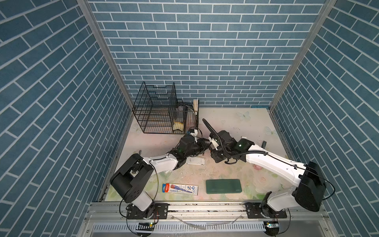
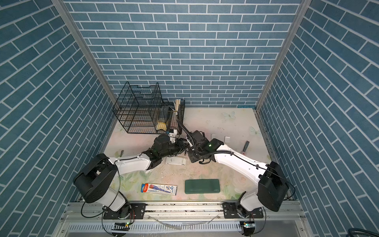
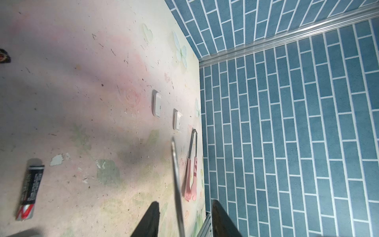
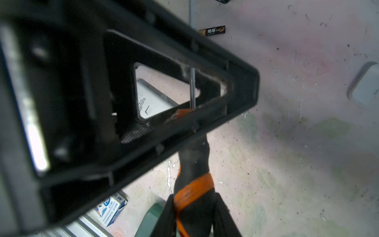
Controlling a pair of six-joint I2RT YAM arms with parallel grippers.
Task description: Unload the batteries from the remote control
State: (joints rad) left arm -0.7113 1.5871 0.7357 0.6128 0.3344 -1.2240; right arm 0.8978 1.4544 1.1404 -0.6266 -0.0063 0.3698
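One black cylindrical battery with a gold-yellow end (image 3: 28, 189) lies on the floral worktop (image 3: 82, 82), beside the white rectangular remote (image 1: 195, 161). Right fingers (image 4: 194, 217) clamp the orange-and-black-handled screwdriver (image 4: 191, 184); left fingers (image 3: 184, 219) stand narrowly parted around its metal shaft.

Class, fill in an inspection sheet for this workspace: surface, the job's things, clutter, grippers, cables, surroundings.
Surface: floral table, scuffed and speckled.
Job's things: white remote lying flat; two batteries loose on the table.
Clutter: green case, printed box, pink-handled tool, wire rack.
Grippers: left gripper open around the shaft of the screwdriver; right gripper shut on its handle.
Cables: ribbed hose along the right arm.
Surroundings: blue brick-pattern walls.
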